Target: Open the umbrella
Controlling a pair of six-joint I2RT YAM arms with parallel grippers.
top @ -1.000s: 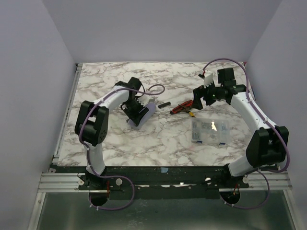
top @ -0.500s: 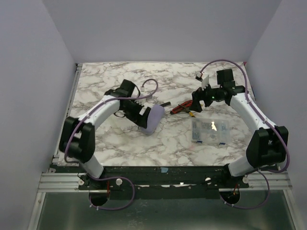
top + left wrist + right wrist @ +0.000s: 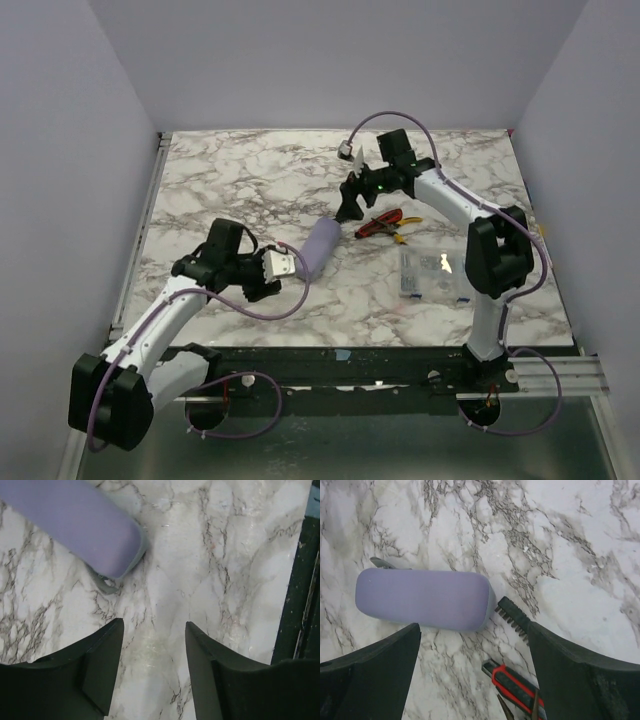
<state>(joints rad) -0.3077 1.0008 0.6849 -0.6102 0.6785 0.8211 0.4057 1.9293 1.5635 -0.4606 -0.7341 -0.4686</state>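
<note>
The umbrella point(image 3: 320, 250) lies flat on the marble table as a pale lavender tube; only this sleeve shows. It also appears in the right wrist view point(image 3: 422, 599) and the left wrist view point(image 3: 75, 525). A small grey tab point(image 3: 103, 583) sticks out at its near end. My left gripper point(image 3: 288, 265) point(image 3: 154, 625) is open just short of that end, with bare marble between the fingers. My right gripper point(image 3: 350, 207) point(image 3: 473, 627) hangs open above the sleeve's far end, not touching it.
A red-handled tool point(image 3: 383, 222) point(image 3: 515, 690) lies just right of the sleeve, under my right gripper. A short black toothed piece point(image 3: 512, 616) rests beside the sleeve's far end. A clear plastic box point(image 3: 433, 273) stands at the near right. Table's front edge point(image 3: 300, 580) is close.
My left arm has pulled back toward the near left, leaving the sleeve lying on the table. My right arm has swung left to above the sleeve's far end.
</note>
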